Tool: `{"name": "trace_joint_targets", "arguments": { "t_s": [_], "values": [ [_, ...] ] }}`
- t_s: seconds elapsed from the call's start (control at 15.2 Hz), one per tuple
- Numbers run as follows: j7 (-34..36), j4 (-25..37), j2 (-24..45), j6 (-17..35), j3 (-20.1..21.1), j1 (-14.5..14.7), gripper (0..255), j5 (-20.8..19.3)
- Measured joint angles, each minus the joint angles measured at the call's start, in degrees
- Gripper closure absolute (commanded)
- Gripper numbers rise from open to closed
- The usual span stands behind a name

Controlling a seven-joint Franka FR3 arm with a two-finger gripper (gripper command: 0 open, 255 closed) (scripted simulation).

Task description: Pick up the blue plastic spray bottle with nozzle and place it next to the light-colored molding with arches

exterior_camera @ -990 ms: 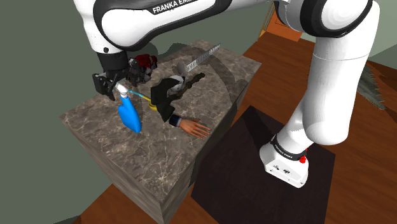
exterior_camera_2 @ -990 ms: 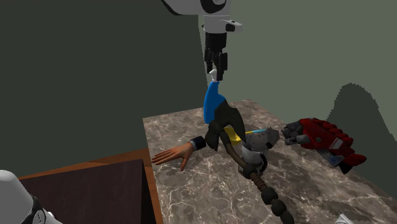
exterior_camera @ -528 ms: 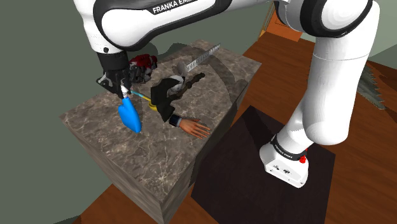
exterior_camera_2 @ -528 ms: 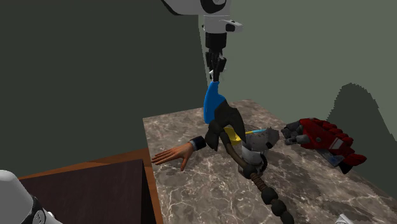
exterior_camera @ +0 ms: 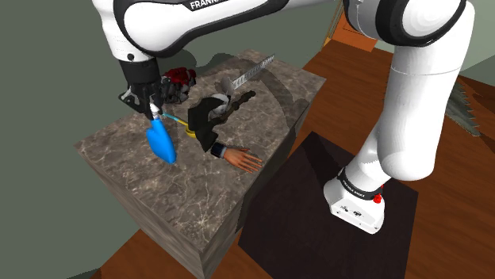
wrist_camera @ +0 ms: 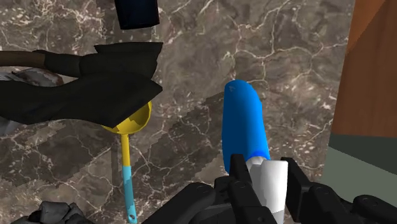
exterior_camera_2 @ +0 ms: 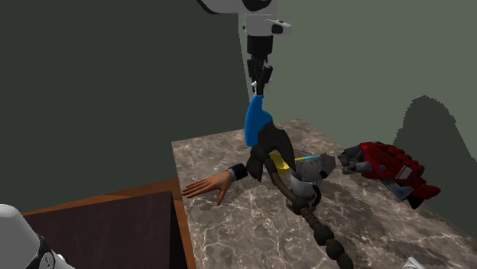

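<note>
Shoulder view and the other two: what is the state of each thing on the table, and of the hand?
blue spray bottle: nozzle end up, clasped at its white top.
hand: shut on the blue spray bottle.
dark axe: lying down.
yellow spoon: lying flat, partly under the dark axe.
red toy: lying down.
light molding: lying flat.

Shoulder view: marble-topped block [exterior_camera: 190,198]. Dark axe [exterior_camera: 208,115] lying on it, bare hand [exterior_camera: 242,160] at its 5 o'clock. Red toy [exterior_camera: 181,77] at axe's 11 o'clock. Yellow ladle [wrist_camera: 126,153], light-blue handle, bowl under axe's edge.
</note>
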Motion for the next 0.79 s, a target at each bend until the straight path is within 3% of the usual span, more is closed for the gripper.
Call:
{"name": "trace_joint_targets", "arguments": {
  "t_s": [0.79],
  "values": [
    [-0.53, 7.61, -1.15, -8.6, 0.46, 0.51, 255, 0.7]
  ]
}}
